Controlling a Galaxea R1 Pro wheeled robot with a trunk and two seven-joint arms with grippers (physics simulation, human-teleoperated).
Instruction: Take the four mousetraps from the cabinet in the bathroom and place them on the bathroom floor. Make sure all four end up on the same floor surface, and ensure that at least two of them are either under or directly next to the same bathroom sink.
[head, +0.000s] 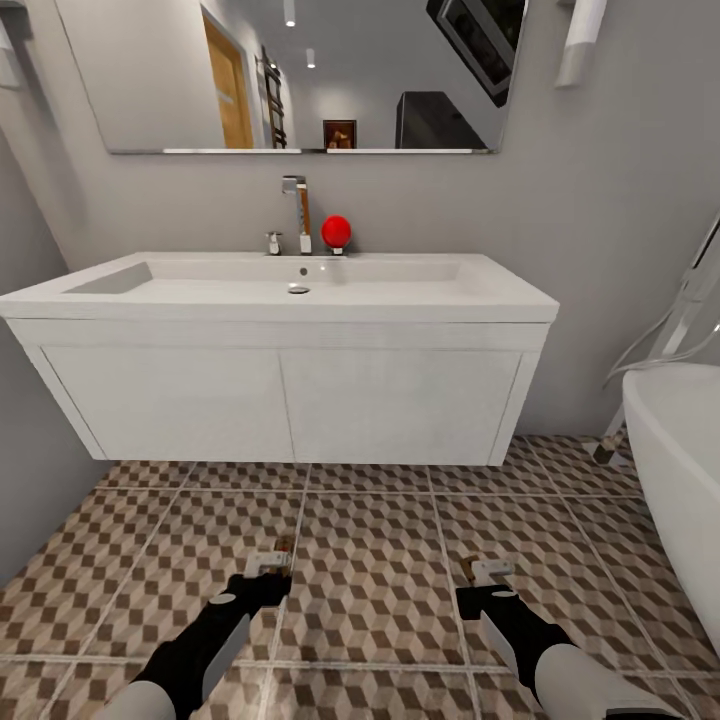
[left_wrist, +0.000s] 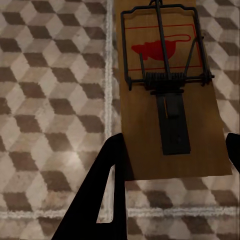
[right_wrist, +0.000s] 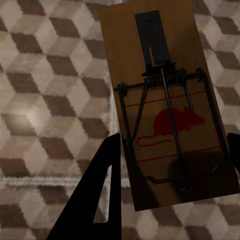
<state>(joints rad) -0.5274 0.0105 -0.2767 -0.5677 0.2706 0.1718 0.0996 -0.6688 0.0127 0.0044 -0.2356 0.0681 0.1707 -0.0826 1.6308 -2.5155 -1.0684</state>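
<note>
Facing the sink (head: 290, 285) at 12 o'clock, tub rim (head: 665, 440) crowding 2 o'clock — bathroom floor (head: 380, 560) open between. Both arms are low and stretched forward: my left gripper (head: 268, 566) pinches one mousetrap (left_wrist: 167, 95), my right gripper (head: 485, 575) pinches another mousetrap (right_wrist: 167, 107), both over the tiles.

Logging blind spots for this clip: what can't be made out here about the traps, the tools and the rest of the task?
- Head view: left mousetrap and right mousetrap too small; arms cover them.
- Left wrist view: the mousetrap cut by the top edge; whether the left tool clamps it is unclear.
- Right wrist view: same doubt for the right tool and its mousetrap.
- Whether either trap touches the floor.
</note>
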